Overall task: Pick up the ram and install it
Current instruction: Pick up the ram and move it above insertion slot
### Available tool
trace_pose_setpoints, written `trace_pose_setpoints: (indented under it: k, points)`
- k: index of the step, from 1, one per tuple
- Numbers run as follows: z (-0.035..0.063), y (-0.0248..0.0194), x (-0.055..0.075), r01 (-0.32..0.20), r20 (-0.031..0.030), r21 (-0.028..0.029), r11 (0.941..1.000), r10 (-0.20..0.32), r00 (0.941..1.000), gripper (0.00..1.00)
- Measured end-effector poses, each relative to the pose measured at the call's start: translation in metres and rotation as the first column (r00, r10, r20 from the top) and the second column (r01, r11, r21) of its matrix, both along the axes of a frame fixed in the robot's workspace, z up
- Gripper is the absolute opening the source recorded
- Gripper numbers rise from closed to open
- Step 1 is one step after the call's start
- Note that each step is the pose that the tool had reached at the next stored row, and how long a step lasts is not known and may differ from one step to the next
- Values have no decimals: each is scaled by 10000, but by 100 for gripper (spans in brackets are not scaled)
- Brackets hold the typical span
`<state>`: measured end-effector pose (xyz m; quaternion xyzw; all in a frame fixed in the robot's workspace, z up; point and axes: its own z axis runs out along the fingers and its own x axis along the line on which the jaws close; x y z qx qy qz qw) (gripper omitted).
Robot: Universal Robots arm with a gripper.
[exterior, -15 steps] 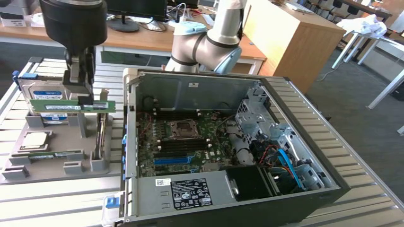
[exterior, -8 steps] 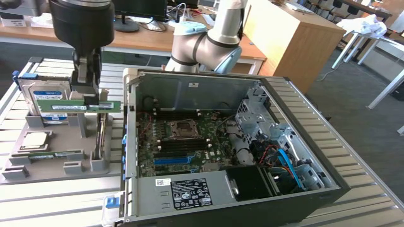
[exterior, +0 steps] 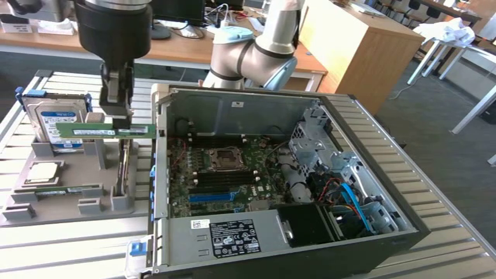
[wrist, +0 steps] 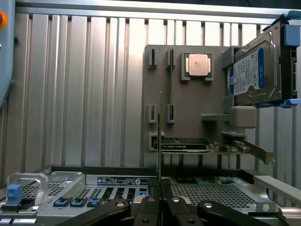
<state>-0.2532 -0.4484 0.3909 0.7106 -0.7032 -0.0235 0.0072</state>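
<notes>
**Position.** The ram (exterior: 81, 130) is clear of the grey fixture tray (exterior: 69, 206). It hangs lengthwise and roughly level above the tray, just beside the open computer case (exterior: 372, 174) on the exterior view's left.

**End effector.** The end effector (exterior: 116, 119) is closed on the ram, gripping its upper long edge near mid-length. In the wrist view the stick shows edge-on as a thin upright line (wrist: 160, 136) between the closed fingers (wrist: 149, 203).

**Handling, as judged.**
- The stick looks light, thin and stiff, and likely brittle if bent.
- Its chips and lower contact edge are probably the delicate parts and best left untouched.
- A hold on the two flat faces along the upper edge, centred lengthwise, appears soundest.
- An off-centre grip could let the stick tilt under seating pressure.
- The smooth board faces may slip between the pads.

**Obscured or unclear.**
- The fingers cover the exact contact area in the exterior view.
- The memory slots on the motherboard (exterior: 225, 174) are dark, and the state of their latches cannot be determined.
- The ram's notch and contact edge cannot be made out.
- The arm's upper body is cut off by the frame edge.
- The hard drive (exterior: 54, 119) stands partly behind the held stick.
</notes>
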Motion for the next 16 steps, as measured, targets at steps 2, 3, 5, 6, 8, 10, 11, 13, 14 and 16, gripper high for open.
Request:
trace_pose_setpoints:
  k: [2, 3, 5, 6, 8, 10, 11, 13, 14, 16]
  points:
    - [0, 0, 33, 2, 0, 0, 10000, -2, 10000, 11]
    - [0, 0, 50, 2, -1, 0, 10000, -2, 10000, 11]
    - [0, 0, 83, 1, 0, -1, 10000, -1, 10000, 11]
    - [0, 0, 99, 1, -1, -1, 10000, -1, 10000, 11]
    - [0, 0, 132, 1, 0, -1, 10000, -1, 10000, 11]
    - [0, 0, 164, 1, -1, 0, 10000, -1, 10000, 11]
    - [0, 0, 181, 1, 0, -1, 10000, -1, 10000, 11]
    - [0, 0, 216, 0, -1, -1, 10000, 0, 10000, 11]
    - [1, 0, 235, 1, -1, -1, 10000, -1, 10000, 11]
    - [0, 0, 272, 2, 0, -1, 10000, -2, 10000, 11]
